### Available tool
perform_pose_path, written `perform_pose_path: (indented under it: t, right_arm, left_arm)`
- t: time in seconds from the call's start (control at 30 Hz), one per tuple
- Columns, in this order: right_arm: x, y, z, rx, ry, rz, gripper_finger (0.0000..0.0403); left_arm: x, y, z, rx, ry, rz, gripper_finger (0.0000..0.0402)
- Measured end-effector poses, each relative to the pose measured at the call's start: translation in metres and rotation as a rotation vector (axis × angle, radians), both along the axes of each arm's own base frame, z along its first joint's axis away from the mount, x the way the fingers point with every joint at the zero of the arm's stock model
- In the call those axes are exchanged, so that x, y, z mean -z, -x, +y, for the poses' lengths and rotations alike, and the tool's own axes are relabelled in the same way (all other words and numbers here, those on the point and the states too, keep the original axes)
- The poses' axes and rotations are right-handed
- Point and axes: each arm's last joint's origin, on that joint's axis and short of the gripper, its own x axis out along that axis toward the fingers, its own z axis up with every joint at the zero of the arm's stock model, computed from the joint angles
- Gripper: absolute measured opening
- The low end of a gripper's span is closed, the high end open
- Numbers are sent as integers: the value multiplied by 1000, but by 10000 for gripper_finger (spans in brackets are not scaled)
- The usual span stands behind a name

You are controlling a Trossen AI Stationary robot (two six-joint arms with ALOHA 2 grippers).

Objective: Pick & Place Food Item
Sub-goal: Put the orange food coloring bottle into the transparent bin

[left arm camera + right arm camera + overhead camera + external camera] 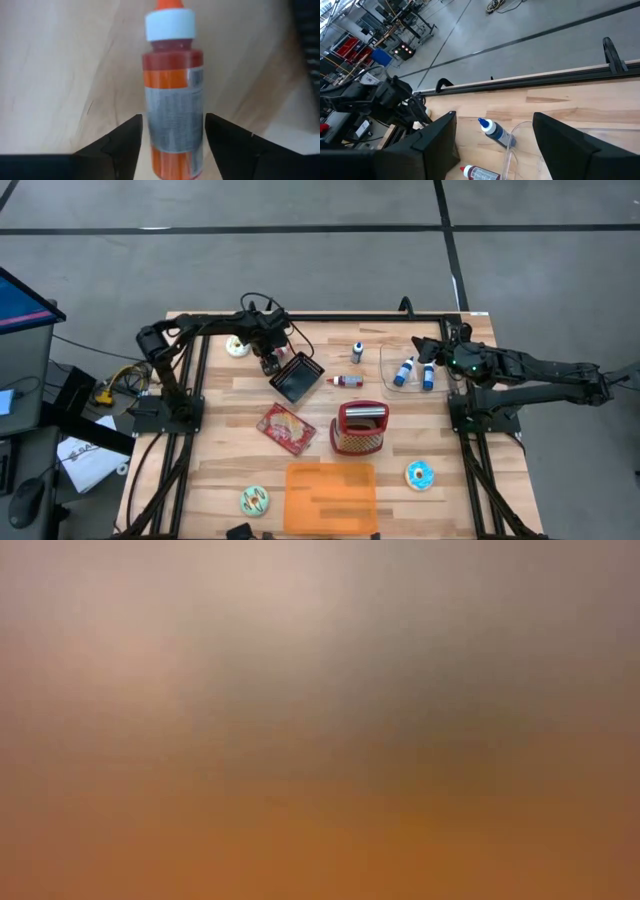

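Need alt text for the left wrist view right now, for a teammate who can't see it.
A red sauce bottle with a white cap lies on the wooden table, between the open fingers of the left gripper. Neither finger visibly touches it.

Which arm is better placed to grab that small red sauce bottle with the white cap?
Left. The left gripper points down with the red sauce bottle already between its open fingers. The right gripper waits open by the clear tray, away from it.
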Motion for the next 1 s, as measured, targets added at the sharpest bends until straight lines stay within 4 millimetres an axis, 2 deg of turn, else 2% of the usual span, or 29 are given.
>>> perform_pose_path:
  t: [0.23,0.43,0.6,0.8,0.9,1.0]
  right_arm:
    - [0,-1,2,-18,-8,-10,255]
    - [-1,-2,5,-39,-7,-26,255]
    - [-16,-8,10,-98,55,-139,255]
    - [-36,-19,11,-142,156,-280,255]
    - [-39,-30,11,-183,175,-302,255]
    - [-42,-44,9,-233,183,-280,255]
  left_arm:
    - [3,2,3,-1,5,10,145]
    - [-22,9,5,-22,-37,-73,120]
    - [-69,20,-6,-28,-60,-251,126]
    - [-136,29,-38,-66,14,-672,122]
    - [-168,26,-56,-79,46,-910,122]
    - [-190,19,-75,-69,106,-1089,122]
